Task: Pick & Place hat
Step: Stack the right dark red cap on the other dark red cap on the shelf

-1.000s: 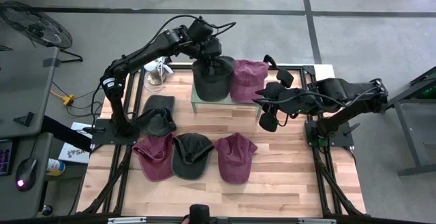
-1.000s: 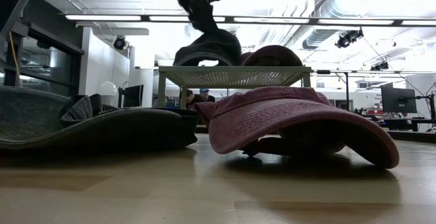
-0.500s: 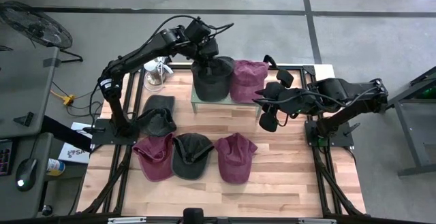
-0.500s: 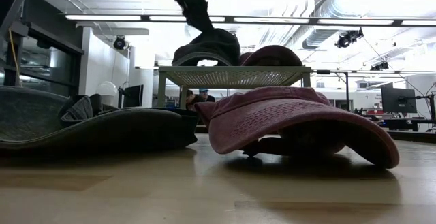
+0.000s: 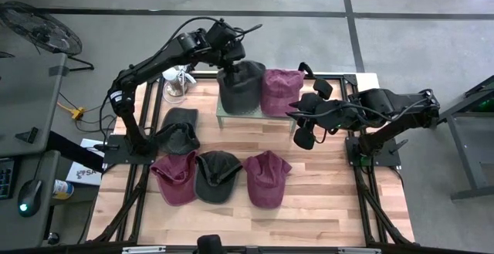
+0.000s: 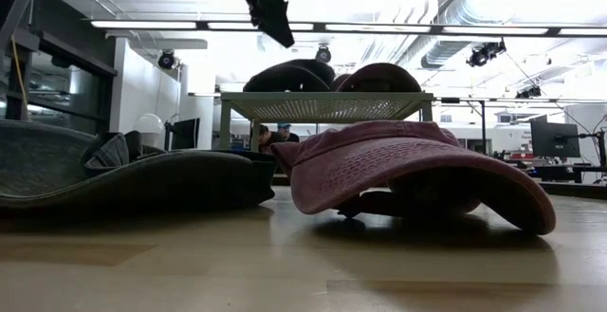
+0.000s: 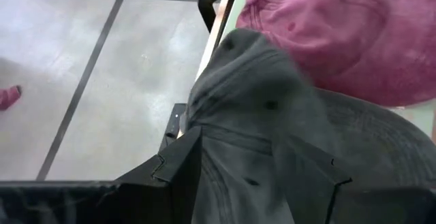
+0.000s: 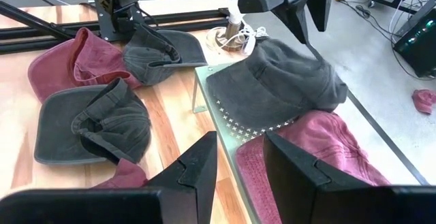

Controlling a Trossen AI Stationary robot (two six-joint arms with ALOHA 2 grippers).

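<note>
Since the grey hat (image 5: 241, 86) is lying on the mesh stand (image 6: 327, 106), just below the left gripper (image 5: 230, 53), the placing step is looking finished. The hat is resting with its crown up and touching the maroon hat (image 5: 282, 90) that is sitting beside it on the same stand, which suggests the hats are being lined up there side by side. From table height the left gripper is hanging clear above the hat with open air between them, so it is carrying nothing. Its fingers (image 7: 178, 164) are standing apart. That is likely why the hat is slumping a little under its own weight instead of being pinched into a ridge.

The right gripper (image 8: 240, 146) is waiting off to the stand's other side, pointing at it, with its fingers parted a modest way and nothing between them. It is probably holding off so the two arms are not crowding each other over the stand.

Four hats (image 5: 218, 175) are lying loose on the counter (image 5: 332, 200), well away from the left gripper and lower than it. They are bunched close together, which is leaving less room for a gripper to come down on any one of them
</note>
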